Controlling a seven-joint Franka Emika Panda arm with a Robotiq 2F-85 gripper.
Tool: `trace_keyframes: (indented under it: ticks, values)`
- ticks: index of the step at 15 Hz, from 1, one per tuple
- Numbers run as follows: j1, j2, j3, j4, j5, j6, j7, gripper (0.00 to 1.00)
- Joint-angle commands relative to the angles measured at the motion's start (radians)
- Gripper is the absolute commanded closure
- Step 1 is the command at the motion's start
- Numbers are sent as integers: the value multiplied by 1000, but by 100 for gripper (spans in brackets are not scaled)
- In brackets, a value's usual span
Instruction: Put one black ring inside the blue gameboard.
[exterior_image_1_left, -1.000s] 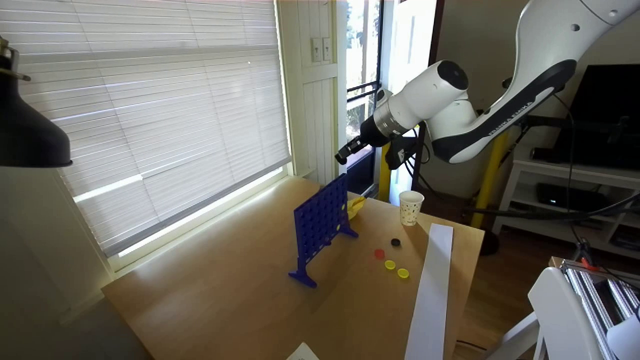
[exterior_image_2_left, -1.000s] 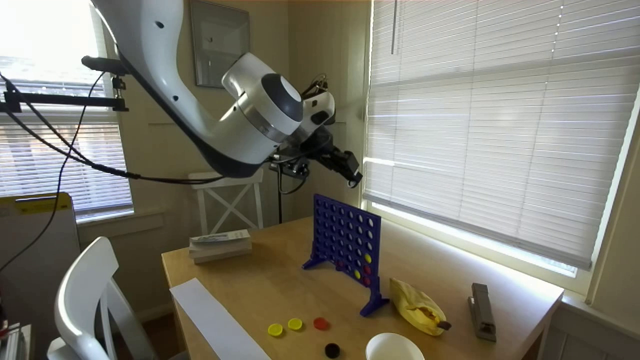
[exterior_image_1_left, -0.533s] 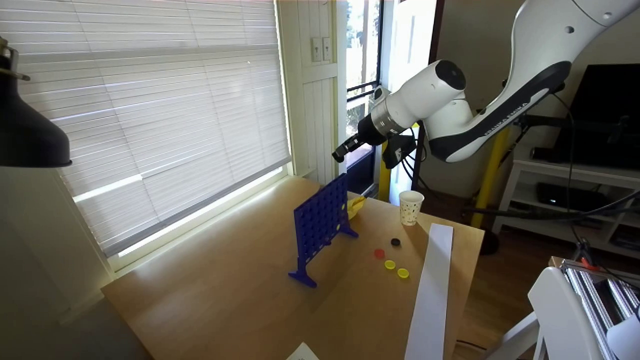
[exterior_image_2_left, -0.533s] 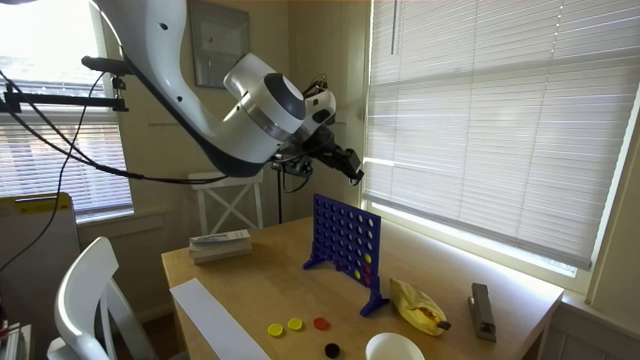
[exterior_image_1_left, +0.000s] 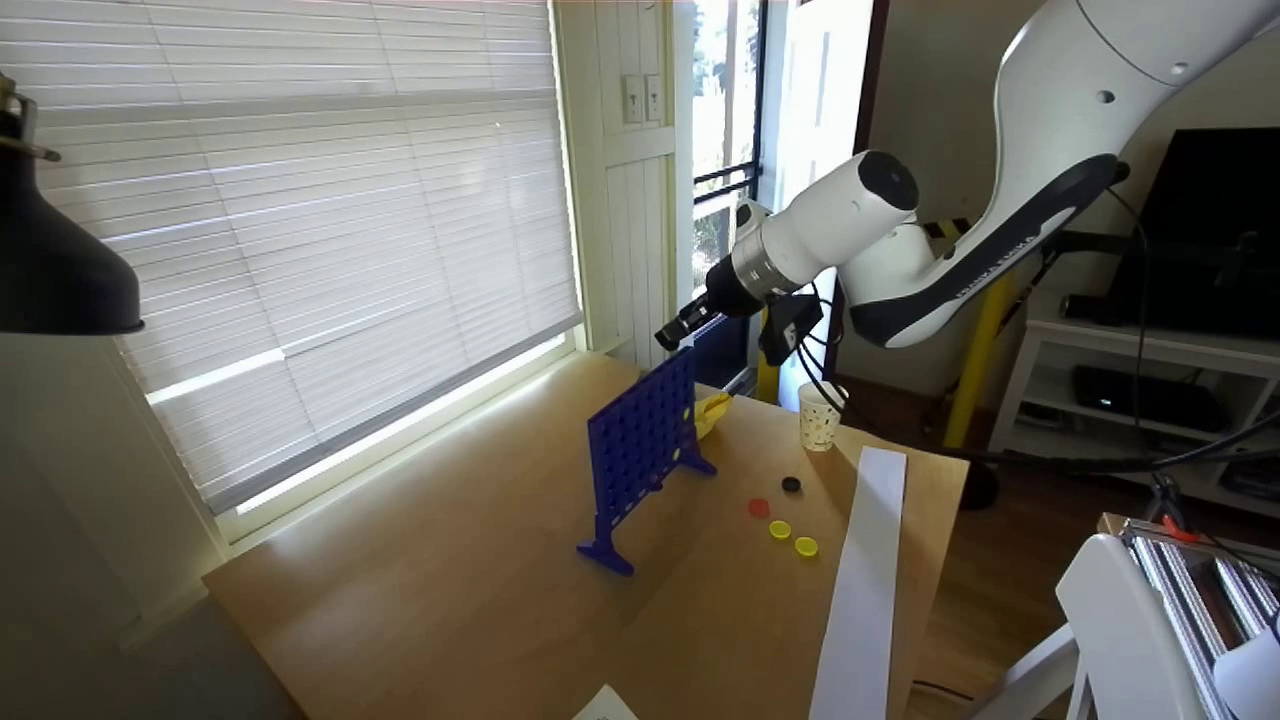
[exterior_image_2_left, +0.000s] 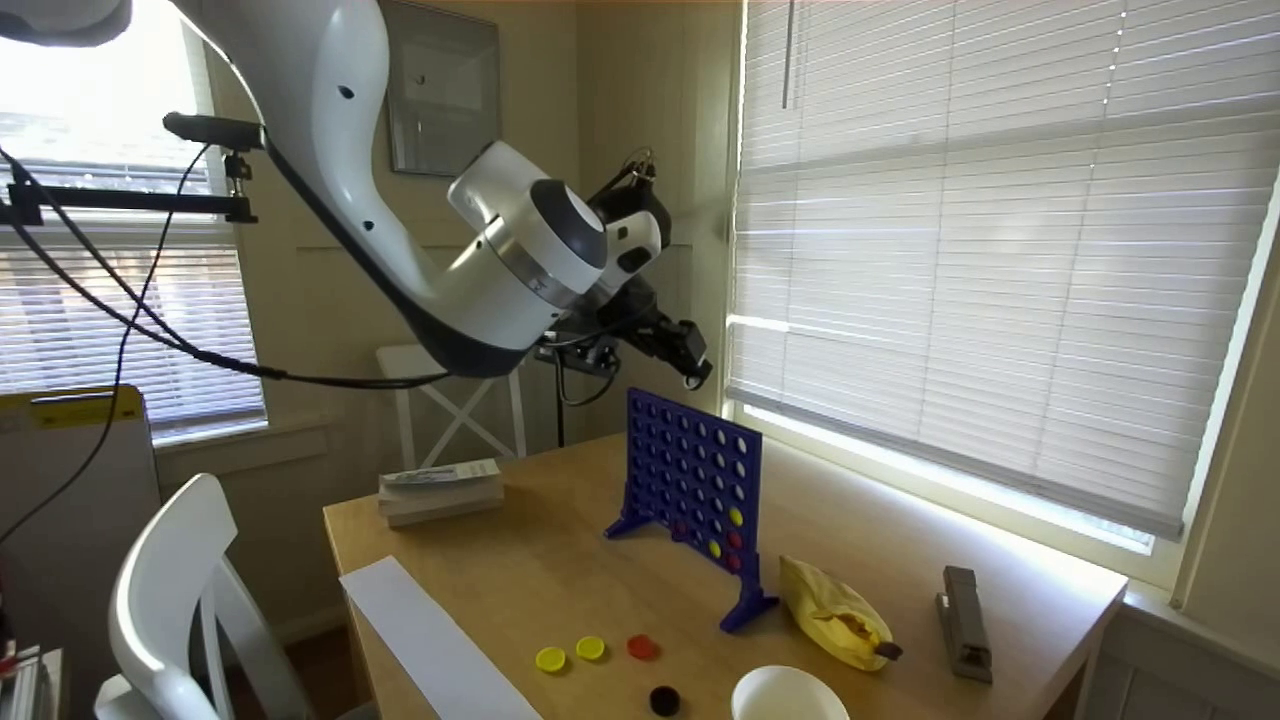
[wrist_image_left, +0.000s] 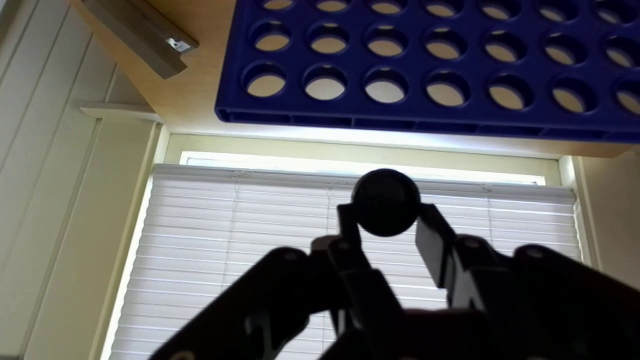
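Wrist view, L to R. Stapler (wrist_image_left: 142, 36): aside, not my job. My gripper (wrist_image_left: 387, 215): narrowed on blk ring (wrist_image_left: 385, 197) by opp. sides, prob. so far edge is free to enter. Blue gameboard (wrist_image_left: 416, 65): upright, prob. for top loading; ring near top edge, not in.

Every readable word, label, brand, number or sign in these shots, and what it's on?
"FRANKA EMIKA": on the robot arm, along its dark strip, slightly blurred.
Book, top: print too small to read.
Paper cup: speckled pattern; any lettering too small to read.
No other text, number or sign is legible.
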Motion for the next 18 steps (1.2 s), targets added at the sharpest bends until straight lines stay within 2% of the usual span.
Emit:
trace_keyframes:
  ticks: [1, 5, 10, 11, 12, 14, 18]
  values:
    - [65, 104, -91, 20, 96, 118, -22, 91]
    - [131, 208, -162, -11, 252, 239, -82, 91]
    - [167, 305, -178, -55, 371, 321, -102, 91]
    - [104, 230, -63, -92, 492, 282, -280, 91]
    - [53, 170, 1, -72, 480, 230, -317, 66]
    - [32, 177, 50, -90, 576, 239, -416, 66]
    - [23, 172, 60, -96, 590, 240, -438, 66]
